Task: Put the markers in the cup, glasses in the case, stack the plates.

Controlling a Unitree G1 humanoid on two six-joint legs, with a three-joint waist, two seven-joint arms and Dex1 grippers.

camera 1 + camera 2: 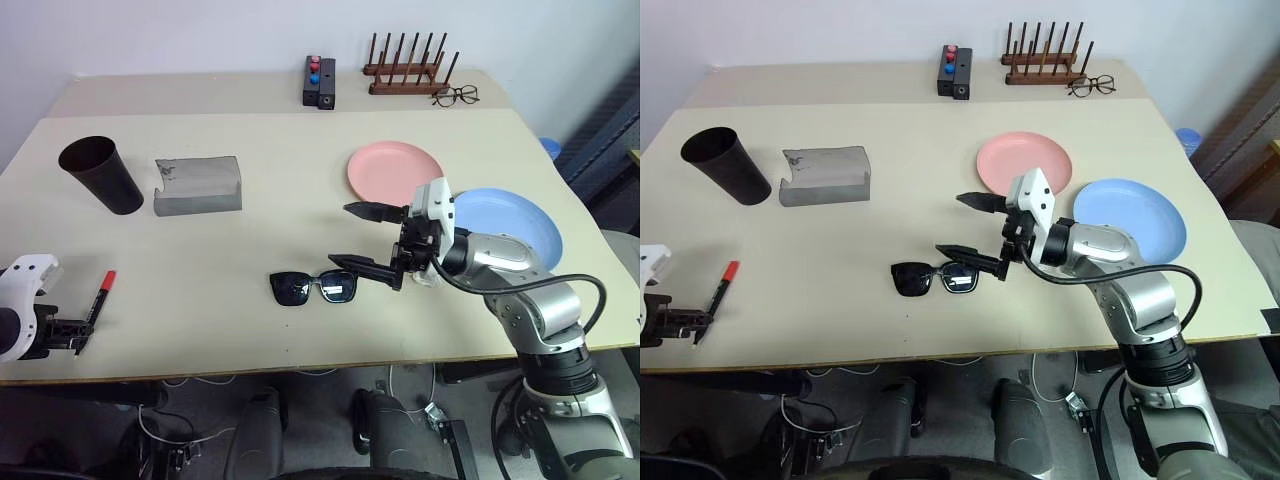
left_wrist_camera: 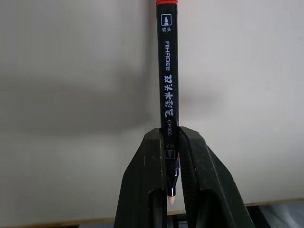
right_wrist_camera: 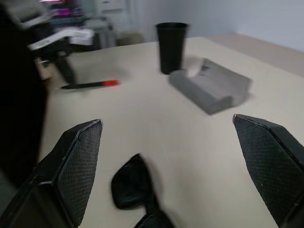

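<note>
left gripper [image 1: 72,335] clamping slim black-bodied red-capped marker [image 1: 98,300] at near table edge, well apart from tall dark tapered cup [image 1: 102,175]. right gripper [image 1: 362,238] hovering wide open just beside black thick-framed sunglasses [image 1: 313,287]. grey soft case [image 1: 197,185] lying beside cup. salmon plate [image 1: 394,172] and light blue plate [image 1: 515,222] sitting unstacked (nothing finished yet). beige matte table [image 1: 250,240] standing against white wall.
</note>
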